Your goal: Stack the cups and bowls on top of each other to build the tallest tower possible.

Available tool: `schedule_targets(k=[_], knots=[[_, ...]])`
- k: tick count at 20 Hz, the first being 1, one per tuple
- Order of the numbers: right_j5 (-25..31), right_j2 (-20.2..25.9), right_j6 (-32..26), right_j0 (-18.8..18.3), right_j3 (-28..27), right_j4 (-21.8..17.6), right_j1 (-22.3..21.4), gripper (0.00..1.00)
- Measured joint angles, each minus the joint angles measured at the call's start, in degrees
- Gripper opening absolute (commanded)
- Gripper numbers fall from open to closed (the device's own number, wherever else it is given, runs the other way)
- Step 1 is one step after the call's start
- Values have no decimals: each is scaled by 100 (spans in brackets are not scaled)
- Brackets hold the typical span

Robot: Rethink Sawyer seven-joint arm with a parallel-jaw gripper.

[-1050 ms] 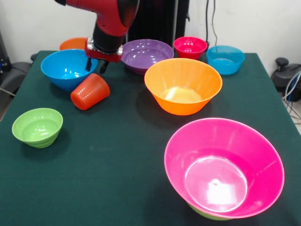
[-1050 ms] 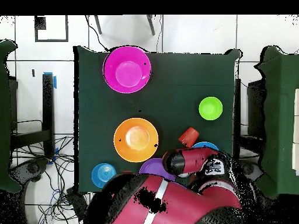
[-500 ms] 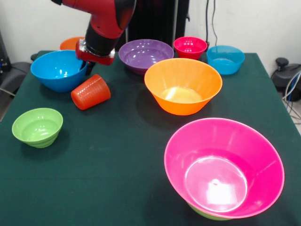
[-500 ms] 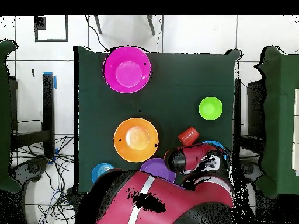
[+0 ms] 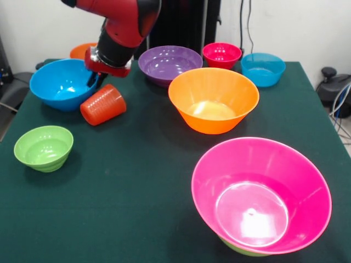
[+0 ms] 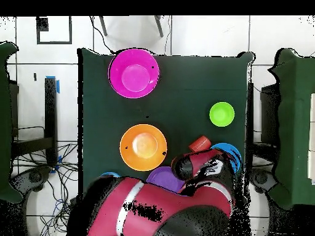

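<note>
The orange-red cup [image 5: 102,104] lies on its side, just right of the medium blue bowl [image 5: 57,82]. My gripper [image 5: 95,80] is at that bowl's right rim, one finger inside and one outside, shut on the rim. Seen from overhead, the arm covers the gripper, with the cup [image 6: 199,144] and the blue bowl [image 6: 227,151] beside it. The tower is the big pink bowl [image 5: 261,194] resting on a green bowl [image 5: 241,250] at the front right.
A large orange bowl [image 5: 214,98] stands mid-table. Purple [image 5: 170,63], magenta-red [image 5: 221,53] and small blue [image 5: 263,68] bowls line the far edge. A small orange bowl [image 5: 83,51] peeks out behind the arm. A small green bowl [image 5: 43,147] sits at the left.
My gripper has moved left, and the blue bowl has slid left with it. The cup has shifted slightly left too.
</note>
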Motion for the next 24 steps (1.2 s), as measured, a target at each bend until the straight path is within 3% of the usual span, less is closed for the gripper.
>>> schedule_targets(k=[7,10,15,18,24], knots=[[-1,-514,64,790,-200,2,14,0],[4,-502,64,838,-208,1,-219,0],[162,-373,64,589,-206,2,-685,0],[602,-154,60,185,-207,1,-1193,0],[1384,284,-9,-394,-206,14,-1800,0]])
